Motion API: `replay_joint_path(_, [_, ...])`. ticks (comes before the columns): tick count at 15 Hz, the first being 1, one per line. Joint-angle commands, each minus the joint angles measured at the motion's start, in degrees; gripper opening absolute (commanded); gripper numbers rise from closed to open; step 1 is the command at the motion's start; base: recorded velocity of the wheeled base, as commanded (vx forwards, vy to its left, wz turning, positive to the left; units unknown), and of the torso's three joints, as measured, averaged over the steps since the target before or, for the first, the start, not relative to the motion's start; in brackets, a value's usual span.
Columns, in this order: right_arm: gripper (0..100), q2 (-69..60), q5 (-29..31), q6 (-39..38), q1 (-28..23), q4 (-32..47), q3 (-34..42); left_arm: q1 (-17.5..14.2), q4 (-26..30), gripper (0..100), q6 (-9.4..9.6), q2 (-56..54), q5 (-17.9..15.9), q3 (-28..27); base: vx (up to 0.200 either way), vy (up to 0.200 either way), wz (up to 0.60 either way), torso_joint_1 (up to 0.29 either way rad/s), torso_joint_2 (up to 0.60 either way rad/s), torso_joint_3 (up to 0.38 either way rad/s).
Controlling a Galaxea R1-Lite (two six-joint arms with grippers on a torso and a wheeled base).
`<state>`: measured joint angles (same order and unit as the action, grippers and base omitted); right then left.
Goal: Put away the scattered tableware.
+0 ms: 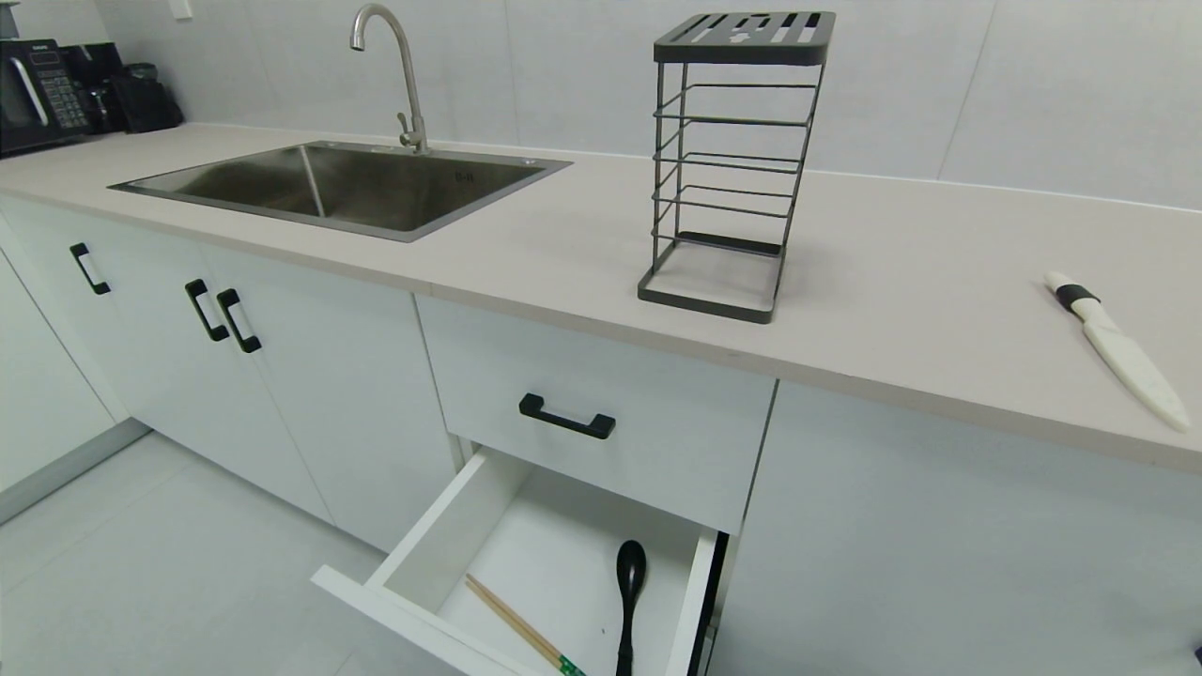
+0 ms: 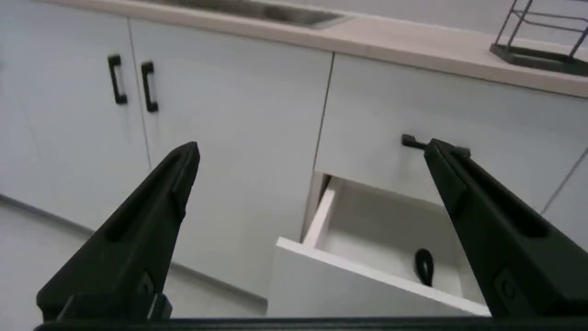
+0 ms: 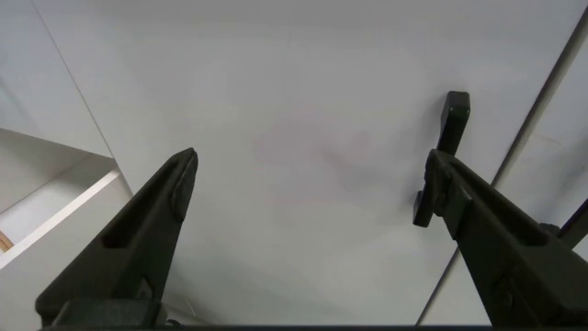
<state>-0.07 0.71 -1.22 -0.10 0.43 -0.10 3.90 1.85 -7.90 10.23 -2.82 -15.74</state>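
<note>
The white knife (image 1: 1117, 349) lies flat on the countertop (image 1: 892, 282) at the far right, well apart from the wire rack (image 1: 744, 53), while the black spoon (image 1: 629, 601) and the chopsticks (image 1: 521, 627) lie side by side in the open drawer (image 1: 441, 535) below. The left gripper (image 2: 312, 152) is in front of this drawer with its jaws wide apart and nothing between them. The right gripper (image 3: 312, 158) faces a white cabinet door (image 3: 322, 138) and its jaws are also apart and hold nothing.

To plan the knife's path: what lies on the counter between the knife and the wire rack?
Nothing: the head view shows bare counter between the knife and the wire rack.
</note>
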Motion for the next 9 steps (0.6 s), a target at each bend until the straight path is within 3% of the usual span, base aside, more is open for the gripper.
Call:
replay_joint_path(1, [100, 0.1, 0.0, 0.0, 0.0, 0.0, 0.0, 3.3, 2.1, 100, -0.54, 12.9, -0.7, -0.3, 0.000, 0.000, 0.00, 0.000, 0.00, 0.000])
replay_joint_path(4, [100, 0.1, 0.0, 0.0, 0.0, 0.0, 0.0, 4.0, 1.9, 100, -0.54, 25.4, -6.6, -0.2, 0.000, 0.000, 0.00, 0.000, 0.00, 0.000])
replay_joint_path(9, [100, 0.1, 0.0, 0.0, 0.0, 0.0, 0.0, 4.9, -1.6, 100, 0.60, 41.3, -9.7, 0.2, 0.000, 0.000, 0.00, 0.000, 0.00, 0.000])
